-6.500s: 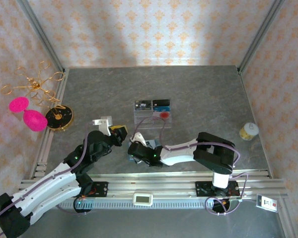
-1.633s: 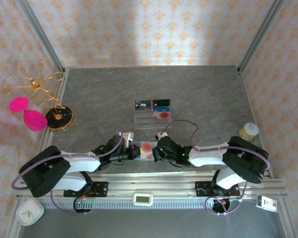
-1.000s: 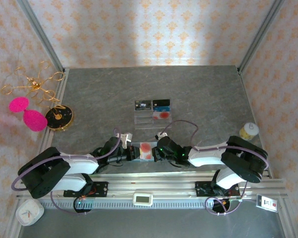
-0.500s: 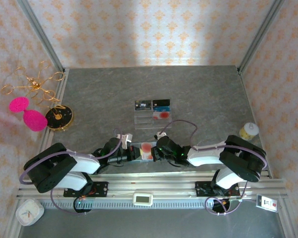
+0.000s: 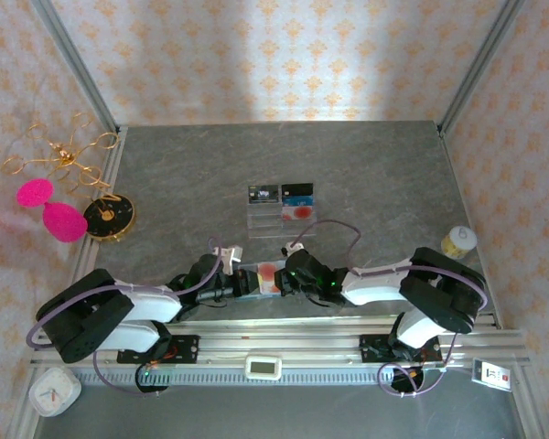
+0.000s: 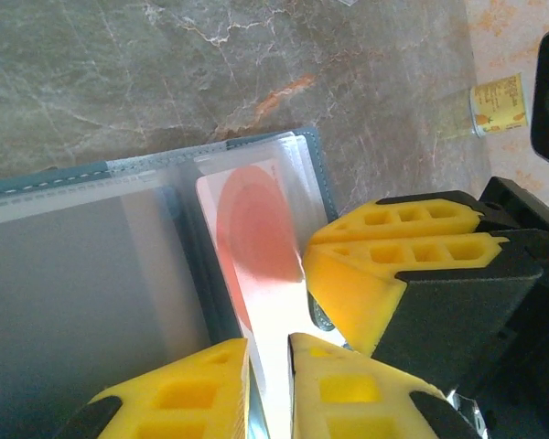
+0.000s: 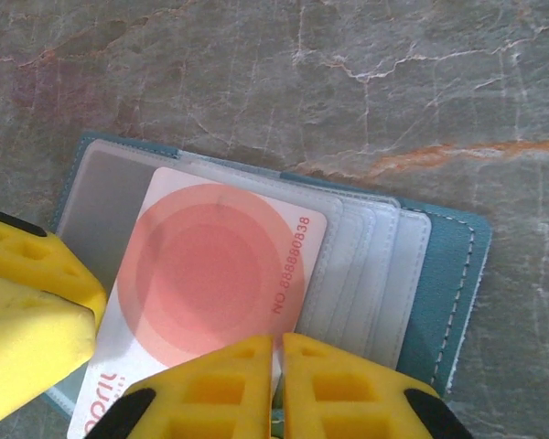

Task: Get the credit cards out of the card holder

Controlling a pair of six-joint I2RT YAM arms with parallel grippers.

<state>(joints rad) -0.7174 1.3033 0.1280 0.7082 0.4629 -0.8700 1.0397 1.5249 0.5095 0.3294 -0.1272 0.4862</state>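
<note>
wallet [image 5: 256, 279] now skewed slightly left, near centre | red-disc card [image 7: 210, 274] still overlaps the clear pockets [image 7: 371, 247], not free | left pincer [image 6: 268, 366] and right pincer [image 7: 276, 366] nearly closed at card edges, grasp cannot be told

Grey marbled table [image 5: 366, 174], open teal card holder [image 7: 444, 274] lying flat by its near edge, clear tray [image 5: 264, 219] mid-table, small yellow-labelled bottle [image 5: 458, 242] near the right edge.

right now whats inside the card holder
One pale credit card with a red circle shows among the card holder's clear pockets; the rest look empty. The right gripper covers the card's near end, and anything beneath the card is hidden.
</note>
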